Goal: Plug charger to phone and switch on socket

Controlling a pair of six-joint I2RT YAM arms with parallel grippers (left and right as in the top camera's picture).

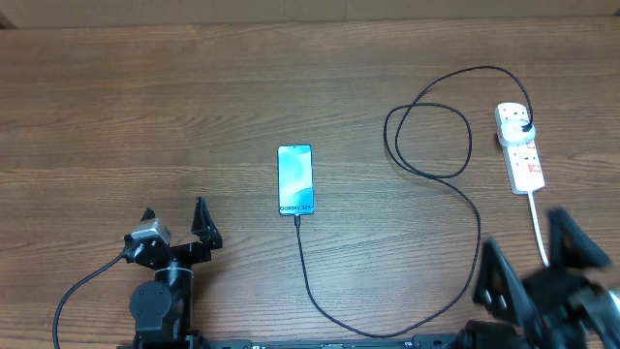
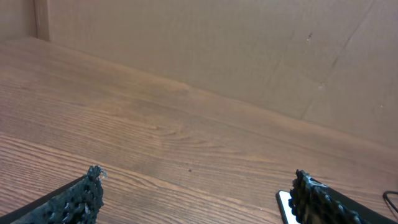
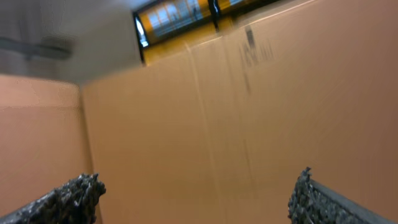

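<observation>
My right tool, spread like the left tool, sits nearer the socket, lying lengthwise ahead

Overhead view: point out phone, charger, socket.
phone (image 1: 295,179): overhead view, centre of the lit screen.
charger (image 1: 523,125): overhead view, black plug at the socket end.
socket (image 1: 527,167): overhead view, white body below the plug.

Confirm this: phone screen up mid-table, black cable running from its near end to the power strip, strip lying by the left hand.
Wrong on one count: the socket lies by the right hand, not the left hand, as the overhead view shows. The phone is screen up mid-table and the charger runs from it to the socket.
</observation>
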